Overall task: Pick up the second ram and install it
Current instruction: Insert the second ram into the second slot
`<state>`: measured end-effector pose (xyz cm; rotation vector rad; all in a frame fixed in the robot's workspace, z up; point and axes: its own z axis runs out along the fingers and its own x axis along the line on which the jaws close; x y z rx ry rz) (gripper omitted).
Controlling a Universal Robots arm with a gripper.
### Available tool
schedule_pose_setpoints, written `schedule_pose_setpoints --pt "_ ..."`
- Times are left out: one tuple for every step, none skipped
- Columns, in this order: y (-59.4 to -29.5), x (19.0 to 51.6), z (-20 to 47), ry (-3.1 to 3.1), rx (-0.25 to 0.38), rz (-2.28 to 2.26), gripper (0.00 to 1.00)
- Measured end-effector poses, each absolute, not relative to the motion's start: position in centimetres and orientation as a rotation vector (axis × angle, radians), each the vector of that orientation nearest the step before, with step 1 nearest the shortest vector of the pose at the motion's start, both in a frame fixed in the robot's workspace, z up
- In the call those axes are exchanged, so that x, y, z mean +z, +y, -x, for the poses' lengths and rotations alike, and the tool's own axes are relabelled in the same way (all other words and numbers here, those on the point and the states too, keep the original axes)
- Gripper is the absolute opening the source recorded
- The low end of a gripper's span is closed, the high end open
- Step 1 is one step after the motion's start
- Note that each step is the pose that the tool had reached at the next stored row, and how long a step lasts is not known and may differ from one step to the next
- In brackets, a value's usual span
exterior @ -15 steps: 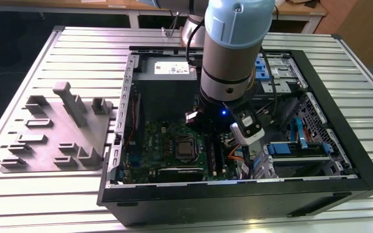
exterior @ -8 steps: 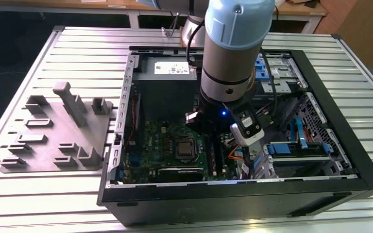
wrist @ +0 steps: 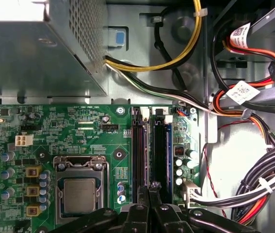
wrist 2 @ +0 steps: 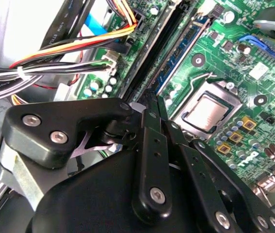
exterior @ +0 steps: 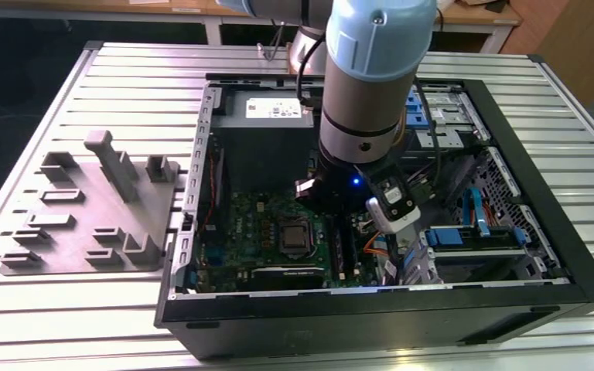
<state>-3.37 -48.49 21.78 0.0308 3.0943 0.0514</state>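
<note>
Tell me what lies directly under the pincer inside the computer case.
Under the pincer lie the long black memory sockets of the green board, beside the processor socket. The pincer's own linkage covers the sockets' near ends, so whether a stick is seated there cannot be told.

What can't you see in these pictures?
- Whether the pincer holds the second ram: in both wrist views its own black links cover that spot.
- The near ends of the memory slots: first wrist view, covered by the pincer.
- Part of the motherboard: exterior view, hidden behind the arm.
</note>
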Motion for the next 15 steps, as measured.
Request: schedule_pose_setpoints --pt "-48.49 21.67 3.37 3.095 0.051 -0.031 0.12" --pt "-48.49 21.56 3.37 3.095 0.051 -0.031 0.12" --pt "-48.49 21.53 3.37 3.095 0.051 -0.031 0.12" --pt "-48.49 21.53 3.37 3.095 0.050 -0.031 0.12" --pt "-48.50 21.53 3.37 3.095 0.050 -0.031 0.12" --pt "-48.49 21.53 3.37 3.095 0.050 -0.031 0.12" --pt "-48.49 21.50 3.37 3.095 0.051 -0.031 0.12" --pt "-48.49 21.45 3.37 3.095 0.051 -0.031 0.12" --pt "-48.50 21.42 3.37 3.095 0.050 -0.031 0.12" --pt "-48.50 21.41 3.37 3.095 0.050 -0.031 0.12" --pt "-48.50 21.41 3.37 3.095 0.050 -0.031 0.12" --pt "-48.50 21.39 3.37 3.095 0.050 -0.031 0.12" --pt "-48.49 21.38 3.37 3.095 0.051 -0.031 0.12" --pt "-48.49 21.38 3.37 3.095 0.051 -0.031 0.12" --pt "-48.49 21.38 3.37 3.095 0.051 -0.031 0.12"
